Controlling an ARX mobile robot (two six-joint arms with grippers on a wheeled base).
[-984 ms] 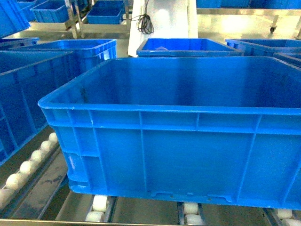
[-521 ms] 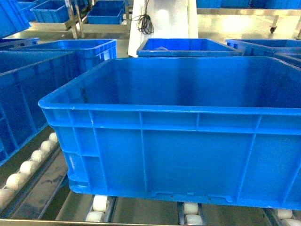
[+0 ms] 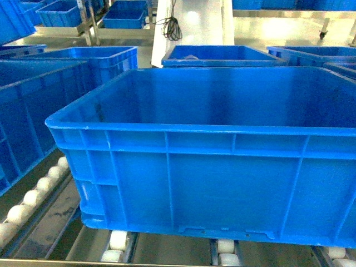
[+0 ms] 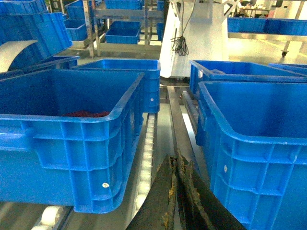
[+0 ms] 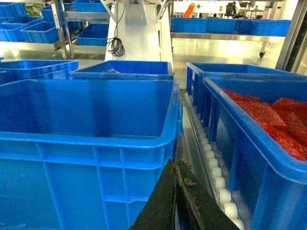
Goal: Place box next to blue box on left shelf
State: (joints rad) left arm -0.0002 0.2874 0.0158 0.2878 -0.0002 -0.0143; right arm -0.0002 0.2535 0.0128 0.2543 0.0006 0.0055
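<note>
The box [image 3: 211, 183], a large bright-blue open-top crate, stands empty on the white rollers of the left shelf [image 3: 33, 197] and fills the head view. Its bottom tab faces me. Just to its left stands another blue box [image 3: 28, 111], with a narrow gap between them. My left gripper [image 4: 176, 160] is shut with nothing in it, low in that gap between the blue box [image 4: 72, 143] and the box [image 4: 259, 143]. My right gripper [image 5: 175, 165] is shut and empty beside the right wall of the box [image 5: 86, 182]. Neither gripper shows in the head view.
A crate with red contents [image 5: 268, 143] stands right of the box across a roller lane [image 5: 216, 177]. More blue crates [image 3: 222, 55] stand behind on the rack. A white column with a black cable [image 3: 194, 22] rises beyond, with further crate racks behind.
</note>
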